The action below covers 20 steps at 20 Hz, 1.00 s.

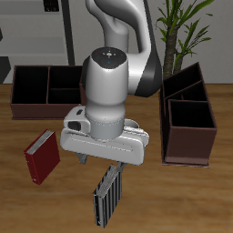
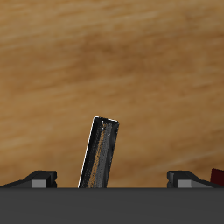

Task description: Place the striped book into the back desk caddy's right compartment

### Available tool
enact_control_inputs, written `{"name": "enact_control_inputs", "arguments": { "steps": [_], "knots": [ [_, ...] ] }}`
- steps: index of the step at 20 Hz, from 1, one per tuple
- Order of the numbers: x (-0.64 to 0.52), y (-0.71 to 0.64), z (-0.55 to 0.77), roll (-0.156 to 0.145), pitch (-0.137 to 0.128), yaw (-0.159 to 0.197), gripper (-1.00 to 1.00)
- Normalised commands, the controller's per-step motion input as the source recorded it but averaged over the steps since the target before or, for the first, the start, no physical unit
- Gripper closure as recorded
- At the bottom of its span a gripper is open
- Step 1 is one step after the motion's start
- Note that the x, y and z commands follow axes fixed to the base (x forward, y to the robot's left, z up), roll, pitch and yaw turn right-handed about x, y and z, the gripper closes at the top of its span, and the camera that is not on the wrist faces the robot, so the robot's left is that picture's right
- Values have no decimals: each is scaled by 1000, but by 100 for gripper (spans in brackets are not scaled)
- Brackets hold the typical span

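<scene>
The striped book [image 1: 107, 196] stands upright near the table's front edge, its black and grey stripes facing the camera. My gripper [image 1: 110, 163] hangs directly above it, open, with the fingers just over the book's top edge. From the wrist camera, the book's thin spine [image 2: 101, 150] lies between the two widely spread fingertips [image 2: 40, 178], touching neither. The back desk caddy [image 1: 33, 111] lies broadside at the table's back, partly hidden by the arm. Its big square left compartment [image 1: 29, 86] is empty.
A red book [image 1: 41, 156] stands upright on the table beside the striped book, and its edge [image 2: 217, 175] shows in the wrist view. A second maroon caddy [image 1: 188, 144] lies end-on at the other side. A potted plant [image 1: 182, 27] stands behind it.
</scene>
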Motion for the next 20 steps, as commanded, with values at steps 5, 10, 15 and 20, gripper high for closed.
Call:
{"name": "enact_control_inputs", "arguments": {
  "steps": [5,10,15,20],
  "knots": [
    [102,-81,-93,-23,13,-15,-100],
    [141,21,-74,2,18,-3,-100],
    [149,87,-120,8,32,-21,-100],
    [100,62,-287,8,34,-20,-100]
  ]
}}
